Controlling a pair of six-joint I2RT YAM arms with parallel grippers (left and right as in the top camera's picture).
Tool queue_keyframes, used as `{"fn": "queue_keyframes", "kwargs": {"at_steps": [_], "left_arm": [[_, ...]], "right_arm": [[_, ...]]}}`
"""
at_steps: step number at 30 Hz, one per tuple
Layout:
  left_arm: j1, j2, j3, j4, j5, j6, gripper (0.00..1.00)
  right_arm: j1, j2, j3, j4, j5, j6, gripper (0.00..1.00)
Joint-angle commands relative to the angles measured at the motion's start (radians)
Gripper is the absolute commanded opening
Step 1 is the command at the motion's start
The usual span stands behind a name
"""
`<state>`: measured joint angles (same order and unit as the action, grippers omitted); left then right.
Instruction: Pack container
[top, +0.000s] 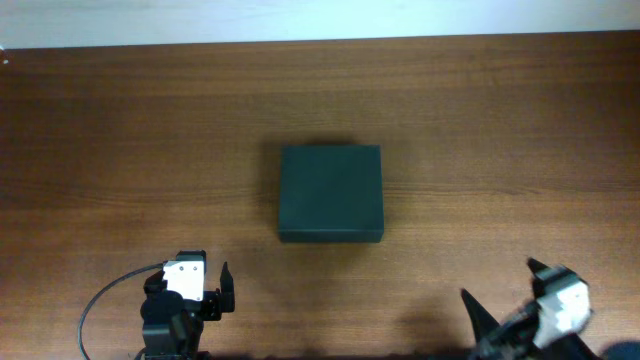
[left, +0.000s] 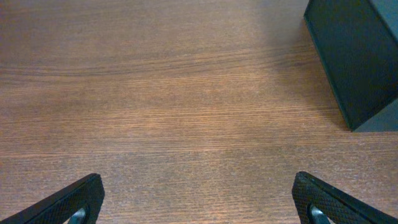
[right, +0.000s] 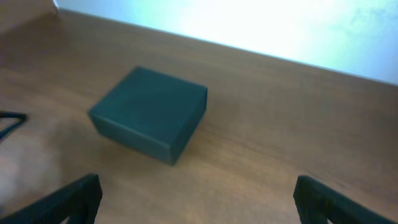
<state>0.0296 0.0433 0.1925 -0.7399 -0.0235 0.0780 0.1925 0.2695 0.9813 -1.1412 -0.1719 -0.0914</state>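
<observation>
Overhead view shows the container (top: 330, 192) lying flat near the middle of the table (top: 120, 150), with its lid closed. The left gripper (top: 205, 272) is on the near side of the container and to its left, well apart from it. The right gripper (top: 503, 283) is on the near side and to its right, also well apart. Neither touches the container. From above, the right fingers are clearly spread; the left ones are hard to read here.

Left wrist view settles this. The left gripper (left: 198, 186) has its two fingers far apart at the bottom corners, with only bare wood between them. A corner of the container (left: 354, 56) appears ahead and to the right, so the claw is wide and holds nothing.

Right wrist view is a little blurred. The right gripper (right: 198, 186) is also spread wide and empty, and the container (right: 149, 112) lies ahead of it, slightly to the left, with its top and two side walls visible.

The matte surface should give the pads good friction. The sharp, straight edges suggest a stiff box, probably light and easy to push across the wood. The seam of the flap is not visible in any view. A sensible hold is one claw against a side wall to steady the container, while the other takes the free edge of the lid.
</observation>
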Motion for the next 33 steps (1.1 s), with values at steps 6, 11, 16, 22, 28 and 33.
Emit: {"fn": "queue_keyframes", "kwargs": {"at_steps": [6, 11, 16, 22, 28, 33], "left_arm": [[0.006, -0.010, -0.010, 0.003, 0.001, -0.013, 0.99], [0.006, -0.010, -0.010, 0.003, 0.001, -0.013, 0.99], [0.006, -0.010, -0.010, 0.003, 0.001, -0.013, 0.99], [0.006, -0.010, -0.010, 0.003, 0.001, -0.013, 0.99], [0.006, -0.010, -0.010, 0.003, 0.001, -0.013, 0.99], [0.006, -0.010, -0.010, 0.003, 0.001, -0.013, 0.99]], "right_arm": [[-0.056, -0.114, -0.331, 0.167, 0.025, -0.009, 0.99], [-0.111, -0.180, -0.460, 0.238, 0.023, -0.009, 0.99], [-0.166, -0.229, -0.523, 0.241, 0.023, -0.006, 0.99], [-0.201, -0.255, -0.592, 0.241, 0.023, -0.006, 0.99], [-0.201, -0.266, -0.658, 0.241, 0.018, -0.005, 0.99], [-0.201, -0.266, -0.697, 0.241, 0.018, -0.005, 0.99]]}}
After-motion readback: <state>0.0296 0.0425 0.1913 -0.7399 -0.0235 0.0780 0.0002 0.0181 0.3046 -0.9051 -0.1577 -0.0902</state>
